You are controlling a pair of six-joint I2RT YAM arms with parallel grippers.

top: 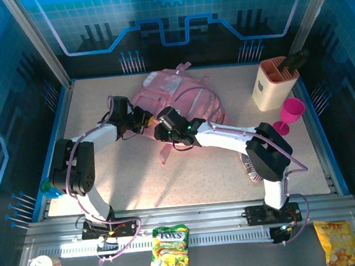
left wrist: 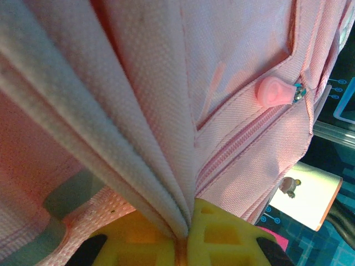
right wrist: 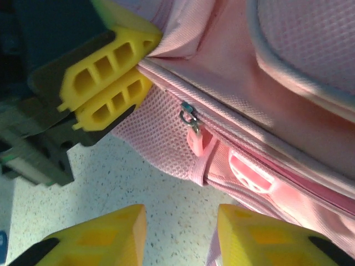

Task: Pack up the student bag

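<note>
by one bag (top: 180, 94), left end effector (left wrist: 186, 235) clamps, right end effector (right wrist: 181, 227) gapes.

Speckled beige table (top: 137, 174): pink student bag (top: 181, 98) upper centre, beige holder (top: 273, 84) upper right, magenta goblet (top: 289, 114) just below it. Front rail (top: 222, 215), bottom of frame: green-yellow candy bag (top: 169, 252), yellow snack bag (top: 333, 242).

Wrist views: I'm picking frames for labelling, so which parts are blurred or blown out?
Left wrist: student bag weave sharp, left pincer soft, white object blown out. Right wrist: zipper pull crisp, right pincer blurred, shadow across table.
</note>
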